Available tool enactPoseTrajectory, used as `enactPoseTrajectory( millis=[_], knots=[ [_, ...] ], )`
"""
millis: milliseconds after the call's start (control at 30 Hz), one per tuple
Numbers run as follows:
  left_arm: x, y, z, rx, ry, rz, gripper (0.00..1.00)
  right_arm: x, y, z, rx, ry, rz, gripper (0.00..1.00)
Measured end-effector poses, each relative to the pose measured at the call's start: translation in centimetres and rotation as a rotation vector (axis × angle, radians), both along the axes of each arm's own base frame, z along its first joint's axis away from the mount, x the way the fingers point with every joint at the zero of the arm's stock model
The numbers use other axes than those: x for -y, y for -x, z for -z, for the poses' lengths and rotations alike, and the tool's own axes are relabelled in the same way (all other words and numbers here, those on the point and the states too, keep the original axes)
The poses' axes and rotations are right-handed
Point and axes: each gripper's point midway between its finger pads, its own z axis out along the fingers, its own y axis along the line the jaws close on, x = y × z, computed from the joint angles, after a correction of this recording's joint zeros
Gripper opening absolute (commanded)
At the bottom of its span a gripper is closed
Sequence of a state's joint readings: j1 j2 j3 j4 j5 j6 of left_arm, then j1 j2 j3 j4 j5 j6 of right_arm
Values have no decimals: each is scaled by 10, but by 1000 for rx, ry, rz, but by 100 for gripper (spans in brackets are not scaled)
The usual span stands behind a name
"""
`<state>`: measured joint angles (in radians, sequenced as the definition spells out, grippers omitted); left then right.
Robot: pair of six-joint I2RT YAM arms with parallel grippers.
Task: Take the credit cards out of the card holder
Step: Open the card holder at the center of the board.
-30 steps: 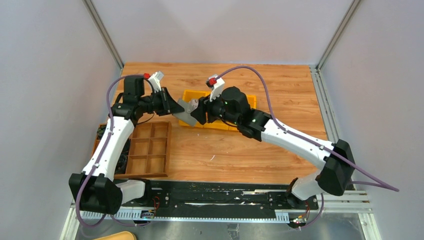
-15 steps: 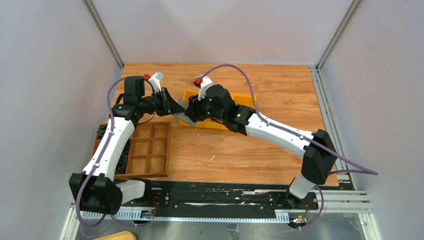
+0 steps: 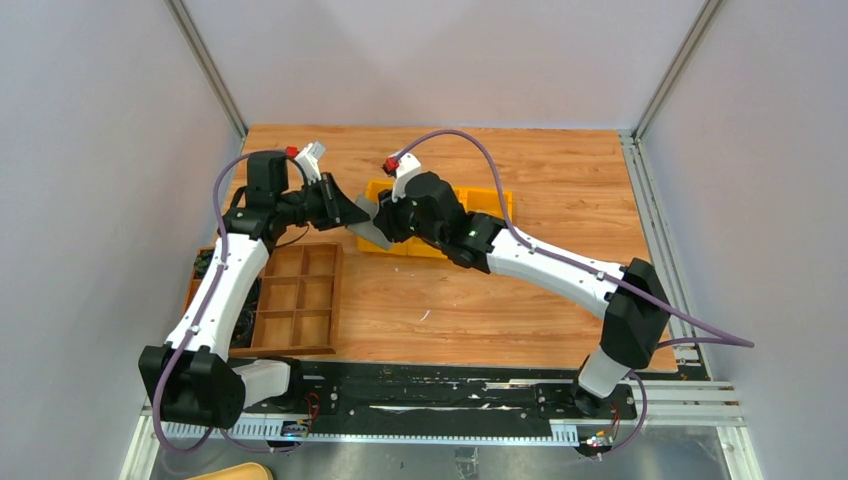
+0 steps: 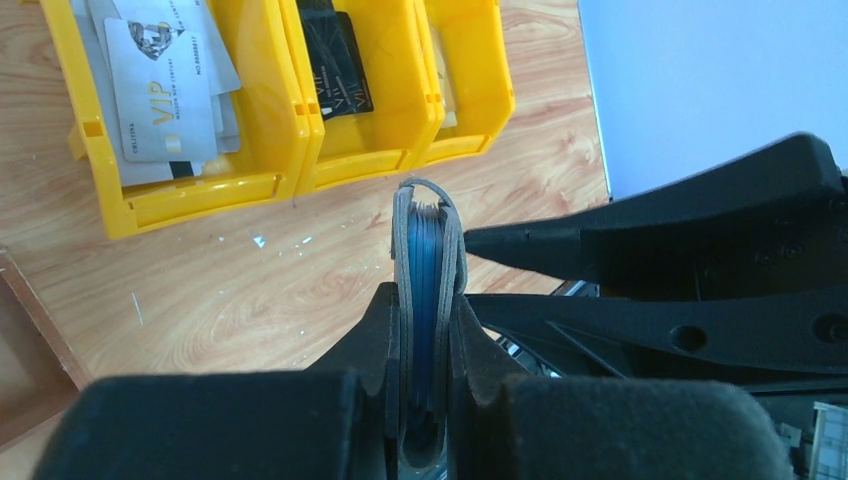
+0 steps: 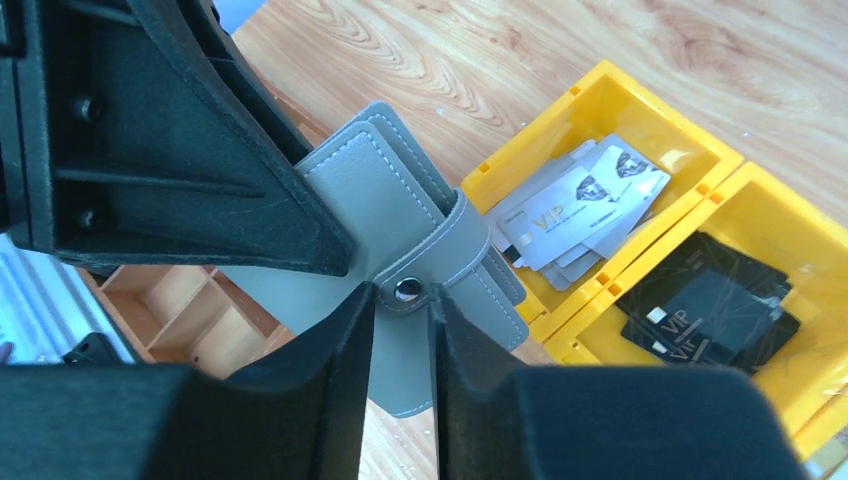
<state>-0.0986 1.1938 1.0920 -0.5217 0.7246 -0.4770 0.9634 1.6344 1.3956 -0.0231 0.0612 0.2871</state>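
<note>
Two grippers meet in the air over the back left part of the table (image 3: 560, 190), with the card holder (image 5: 385, 195) between them. From the left, the left gripper (image 4: 425, 300) is pressed together on the card holder, clamping its lower edge so that the folded grey wallet stands on edge, clear of the table; blue layers show edge-on between its grey covers, and I cannot tell whether they are cards. From the right, the right gripper (image 5: 403, 300) comes in against the holder's face. Its fingers stand a narrow gap apart with the snap end of the closing tab (image 5: 405, 290) between their tips. Whether they pinch the tab I cannot tell.

At the table's left edge lies a brown wooden compartment tray (image 3: 300, 300). Beneath and just behind the grippers sits a row of yellow bins (image 4: 200, 190). The leftmost bin in the left wrist view holds light grey credit cards (image 4: 160, 90) marked VIP, and the next bin holds black cards (image 4: 340, 60). Right of the bins the wood-grain table is bare. Pale walls close in three sides, with metal posts at the back corners.
</note>
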Motion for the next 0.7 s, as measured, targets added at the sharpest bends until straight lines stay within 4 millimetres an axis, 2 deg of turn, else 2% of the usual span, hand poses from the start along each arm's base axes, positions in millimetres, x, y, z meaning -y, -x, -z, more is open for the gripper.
enactPoseTrajectory(
  millis=[233, 700],
  knots=[
    [-2, -4, -3, 4, 8, -24, 0, -3, -5, -4, 62, 28, 36, 0],
    [-4, -8, -12, 7, 35, -42, 0, -1, -11, -18, 235, 103, 113, 0]
  ],
)
